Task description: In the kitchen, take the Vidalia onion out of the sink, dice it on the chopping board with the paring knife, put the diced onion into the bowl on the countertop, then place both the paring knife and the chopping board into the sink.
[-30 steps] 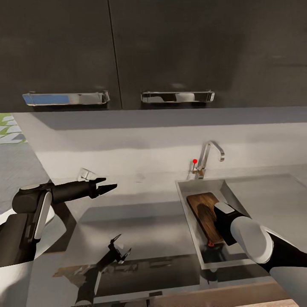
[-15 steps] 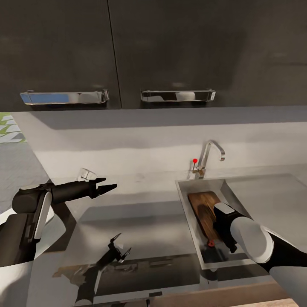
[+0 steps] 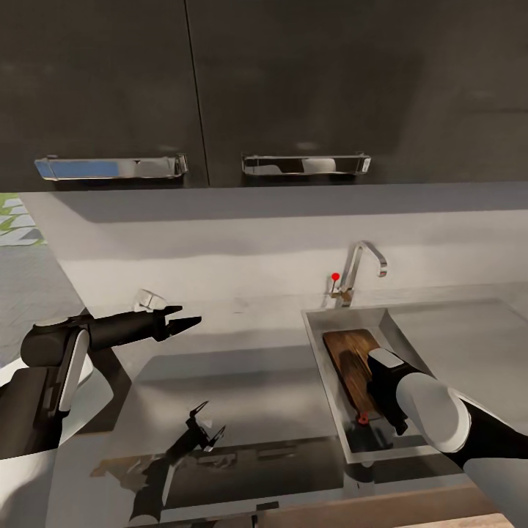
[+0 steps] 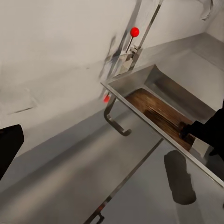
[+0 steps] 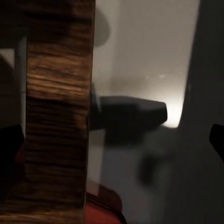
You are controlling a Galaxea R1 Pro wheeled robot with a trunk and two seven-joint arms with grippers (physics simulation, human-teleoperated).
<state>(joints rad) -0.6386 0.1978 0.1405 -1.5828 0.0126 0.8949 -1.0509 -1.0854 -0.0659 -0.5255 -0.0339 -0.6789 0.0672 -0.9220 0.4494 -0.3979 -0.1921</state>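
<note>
The long grey countertop (image 3: 242, 367) is shiny like a mirror, and it shows the dark shape of the left arm. Above it are dark cupboard doors (image 3: 293, 81) with two shiny metal handles (image 3: 304, 165), and behind it is a pale wall (image 3: 242, 249). At the far left edge a bit of green and white shows.

The sink (image 3: 320, 345) sits in the worktop on the right. Its chrome tap (image 3: 363, 268) stands at the back and has a red dot. The brown chopping board (image 3: 350, 359) lies inside the sink. Just by its near end there is a small red bit, likely the handle of the paring knife (image 3: 362, 419).

The right gripper (image 5: 116, 116) is down in the sink, close to the board's edge. I cannot tell if its fingers are apart or together.

The left gripper (image 3: 183, 323) hangs over the worktop, well away from the sink. Its two dark fingers are a little apart and hold nothing
</note>
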